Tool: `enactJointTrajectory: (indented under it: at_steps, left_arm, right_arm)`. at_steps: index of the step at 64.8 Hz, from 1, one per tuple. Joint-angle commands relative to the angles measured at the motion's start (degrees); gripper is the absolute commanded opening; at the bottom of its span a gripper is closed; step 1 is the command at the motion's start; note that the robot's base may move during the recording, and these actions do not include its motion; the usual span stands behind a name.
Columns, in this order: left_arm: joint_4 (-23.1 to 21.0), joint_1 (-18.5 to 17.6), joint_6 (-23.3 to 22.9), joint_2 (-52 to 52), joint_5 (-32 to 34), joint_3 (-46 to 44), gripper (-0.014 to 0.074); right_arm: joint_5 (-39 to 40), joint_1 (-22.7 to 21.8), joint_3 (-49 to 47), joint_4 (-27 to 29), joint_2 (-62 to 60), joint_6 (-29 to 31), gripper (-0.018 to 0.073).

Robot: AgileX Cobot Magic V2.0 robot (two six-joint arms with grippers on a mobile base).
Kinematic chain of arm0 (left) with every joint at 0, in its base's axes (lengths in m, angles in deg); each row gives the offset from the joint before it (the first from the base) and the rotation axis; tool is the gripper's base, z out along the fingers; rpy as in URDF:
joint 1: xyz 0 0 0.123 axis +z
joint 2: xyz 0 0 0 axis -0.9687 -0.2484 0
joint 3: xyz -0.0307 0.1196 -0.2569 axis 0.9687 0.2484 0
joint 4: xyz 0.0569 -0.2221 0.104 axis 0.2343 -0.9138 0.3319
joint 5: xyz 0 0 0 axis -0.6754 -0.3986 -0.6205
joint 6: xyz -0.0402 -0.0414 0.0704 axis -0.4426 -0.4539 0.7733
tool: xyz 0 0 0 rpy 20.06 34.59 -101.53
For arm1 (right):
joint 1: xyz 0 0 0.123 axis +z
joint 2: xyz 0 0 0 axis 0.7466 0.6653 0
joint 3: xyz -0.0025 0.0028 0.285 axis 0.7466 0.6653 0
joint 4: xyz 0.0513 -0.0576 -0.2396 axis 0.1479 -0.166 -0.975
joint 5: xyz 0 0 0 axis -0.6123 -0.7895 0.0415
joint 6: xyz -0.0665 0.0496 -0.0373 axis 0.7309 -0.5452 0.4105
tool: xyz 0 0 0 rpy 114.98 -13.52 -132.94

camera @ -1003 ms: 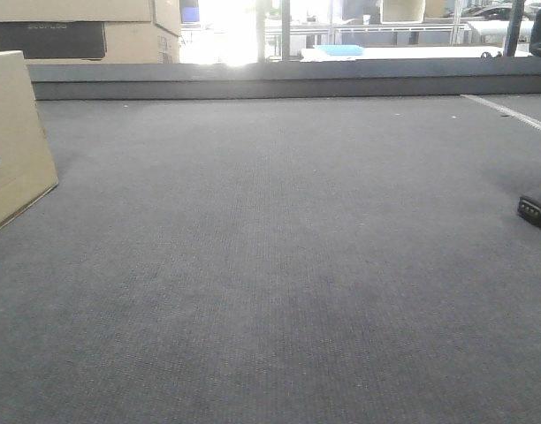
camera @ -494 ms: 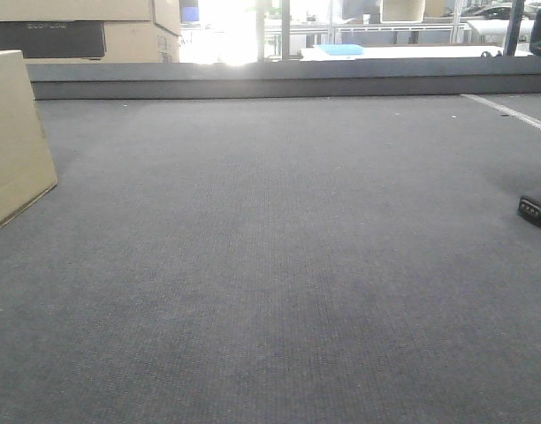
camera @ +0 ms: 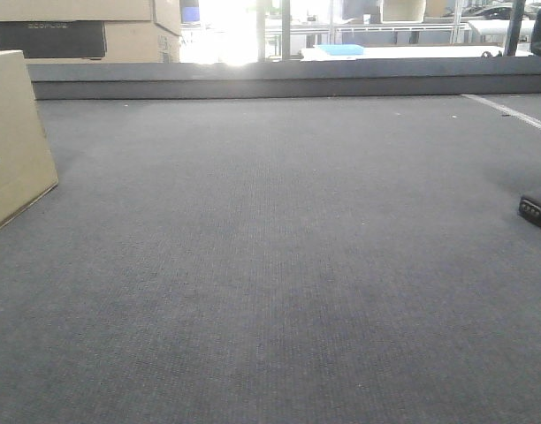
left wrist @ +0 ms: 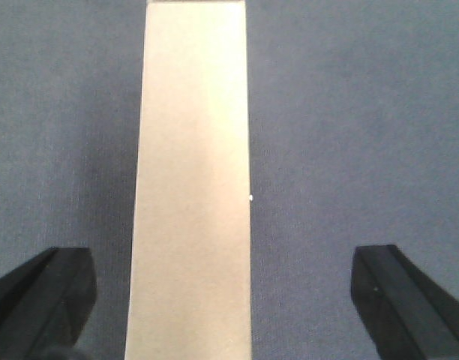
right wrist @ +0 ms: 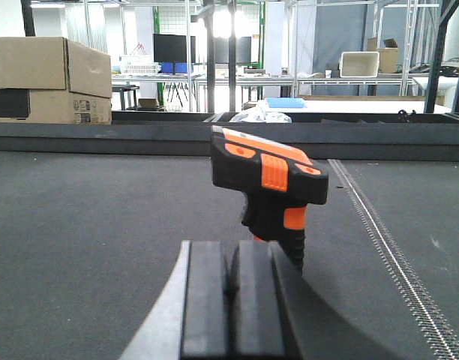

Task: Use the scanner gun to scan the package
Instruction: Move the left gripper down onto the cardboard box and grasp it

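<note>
The package (camera: 14,132), a plain tan cardboard box, stands on edge at the left border of the front view, with a bit of white label at its left. From the left wrist view I look down on the package's (left wrist: 192,187) narrow top face. My left gripper (left wrist: 222,296) is open, its black fingertips (left wrist: 38,296) wide apart on either side of the box and not touching it. The scanner gun (right wrist: 271,187), black with orange parts, stands upright just beyond my right gripper (right wrist: 231,289), whose pads are pressed together with nothing between them. The scanner gun's black base (camera: 536,210) and part of its head show in the front view.
Dark grey carpet covers the table (camera: 279,265). A low dark wall (camera: 288,79) runs along its far edge. Larger stacked cardboard boxes (camera: 76,31) with a dark panel sit behind it at the left. A white stitched line (right wrist: 387,247) runs along the right side.
The package's top edge has stayed in the same place in the front view. The scanner gun's base has stayed in place.
</note>
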Motion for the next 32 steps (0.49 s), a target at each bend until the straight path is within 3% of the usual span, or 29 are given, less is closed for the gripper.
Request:
enactJointTrajectory:
  at_steps: [1,14,32]
  left_arm:
    - [0.3,-0.3,-0.42,-0.51,-0.28,-0.49,0.0595]
    - [4.26,-0.21,-0.56,-1.83,-0.95,-0.49,0.0587]
    - [4.13,-0.21,-2.01,-5.43,-2.35,0.25,0.0587]
  right_arm:
    - [0.81,-0.13,0.0,0.01,-0.17,0.07,-0.0162]
    - [0.81,-0.13,0.0,0.01,-0.17,0.07,-0.0162]
    - [0.81,-0.13,0.0,0.01,-0.17,0.07,-0.0162]
